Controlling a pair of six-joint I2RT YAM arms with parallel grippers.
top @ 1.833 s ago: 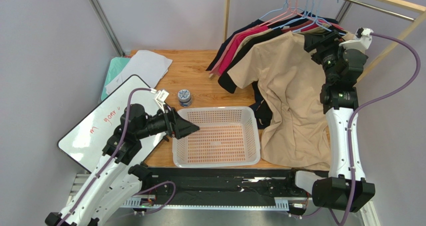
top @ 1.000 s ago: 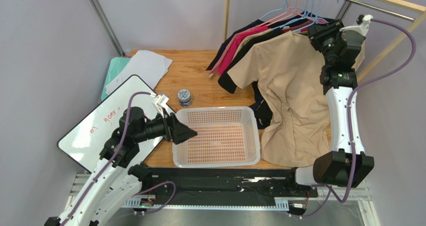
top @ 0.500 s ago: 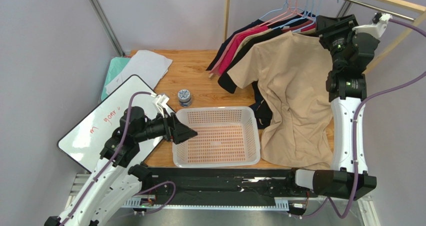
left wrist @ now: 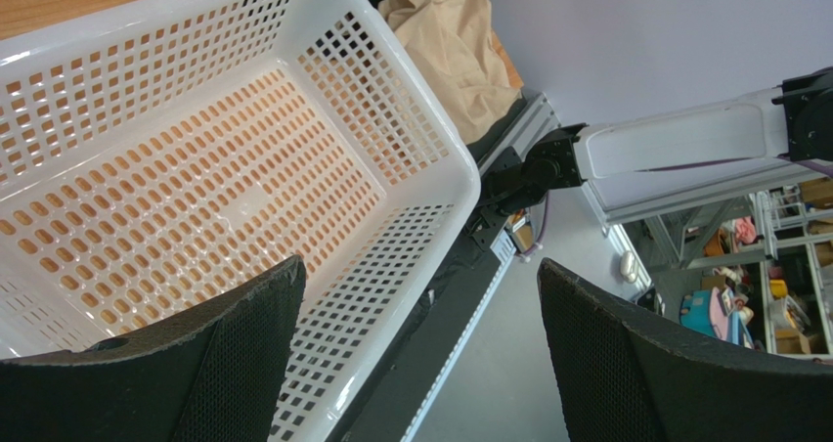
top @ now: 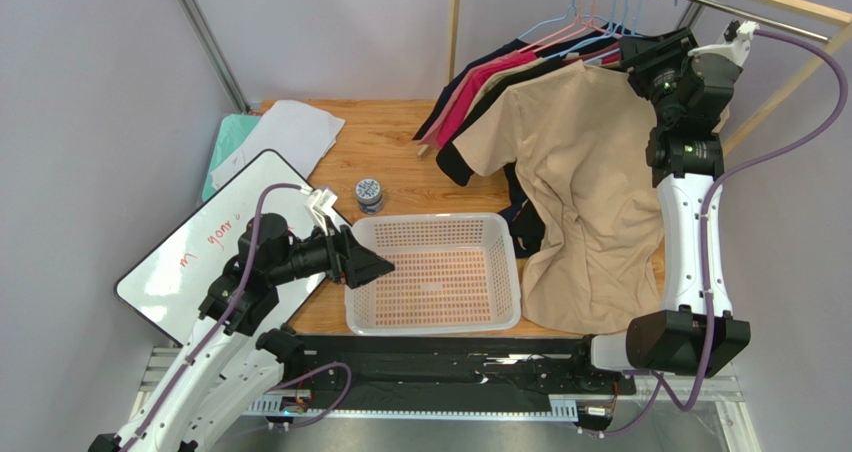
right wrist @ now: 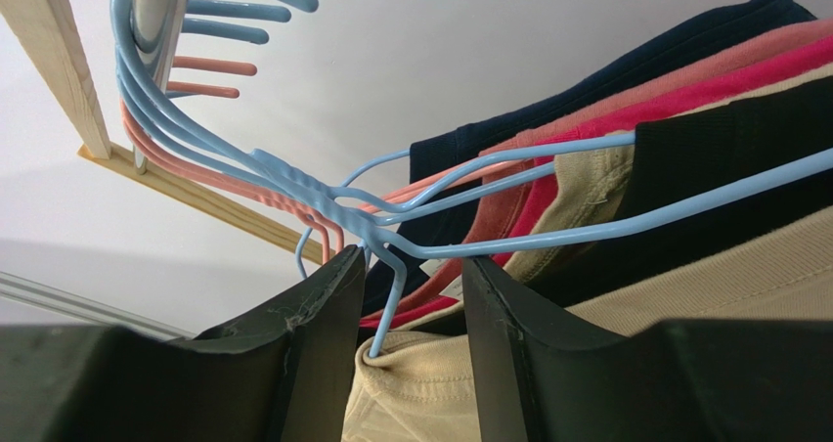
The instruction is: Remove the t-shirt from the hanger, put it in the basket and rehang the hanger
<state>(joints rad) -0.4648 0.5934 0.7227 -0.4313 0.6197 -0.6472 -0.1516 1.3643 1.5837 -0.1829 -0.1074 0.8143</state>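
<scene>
- The wooden worktop (top: 395, 137) fills the middle of the top view.
- The tan t-shirt (top: 580, 172) hangs at the upper right, in front of the other shirts. Its lower part drapes down onto the worktop to the right of the basket.
- The right arm (top: 685, 232) stands nearly straight up along the right side, with its wrist bent left toward the shirt's collar.
- The left arm (top: 215, 347) rises from the lower left and is folded at the elbow, with its forearm pointing right.
- The white mesh basket (top: 500, 317) sits at the lower centre.
- The whiteboard (top: 175, 262) lies at the left, partly under the left arm.
- The left end effector (left wrist: 420, 295) is spread wide and holds nothing. It hovers over the basket's left rim.
- The right end effector (right wrist: 396, 295) is narrowly parted. The neck of the blue wire hanger (right wrist: 587, 222) that carries the tan t-shirt runs down through the gap, and no pinch is visible.
- The hanger's hook goes over the metal rail (right wrist: 156, 12) at the upper left of the wrist view.
- A small jar (top: 369, 193) stands just above the basket.
</scene>
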